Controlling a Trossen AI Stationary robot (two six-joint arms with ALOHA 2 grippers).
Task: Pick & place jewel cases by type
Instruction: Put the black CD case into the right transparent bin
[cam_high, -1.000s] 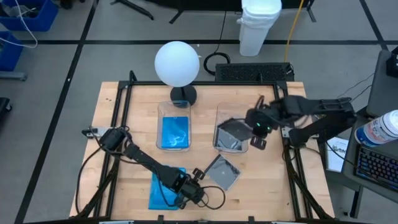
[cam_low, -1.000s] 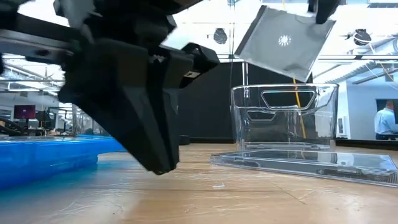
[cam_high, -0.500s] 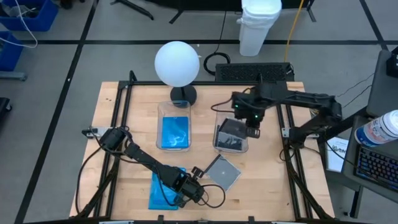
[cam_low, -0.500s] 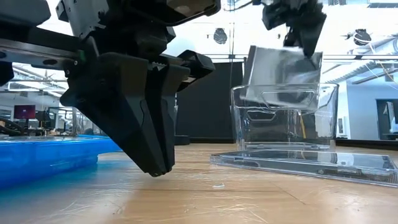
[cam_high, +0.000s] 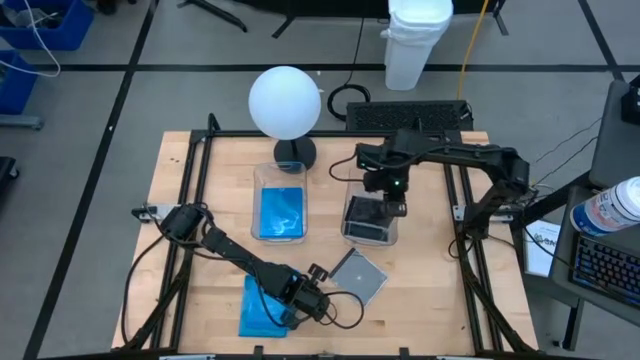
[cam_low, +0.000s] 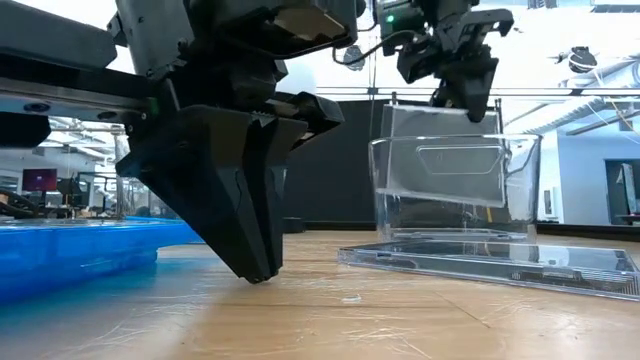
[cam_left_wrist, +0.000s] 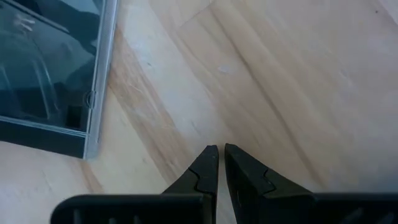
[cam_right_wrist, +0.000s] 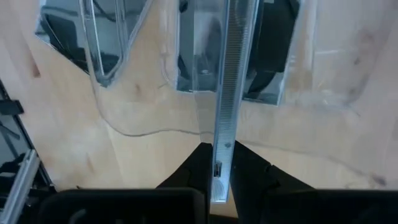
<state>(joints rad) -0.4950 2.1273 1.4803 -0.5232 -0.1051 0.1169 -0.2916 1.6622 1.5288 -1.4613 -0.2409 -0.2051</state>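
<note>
The right gripper (cam_right_wrist: 219, 163) pinches a clear jewel case (cam_low: 440, 150) edge-on, its lower half inside the right tub (cam_high: 370, 218) at the table's two o'clock. The left gripper (cam_left_wrist: 217, 163), jaws pressed together, hangs empty at six o'clock, partly covering the blue case (cam_high: 258, 310) and just beside another clear case (cam_high: 358, 275).

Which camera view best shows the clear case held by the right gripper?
The low view: the clear case hangs upright inside the right tub. The right wrist view shows only its edge; the high view barely shows it.
</note>
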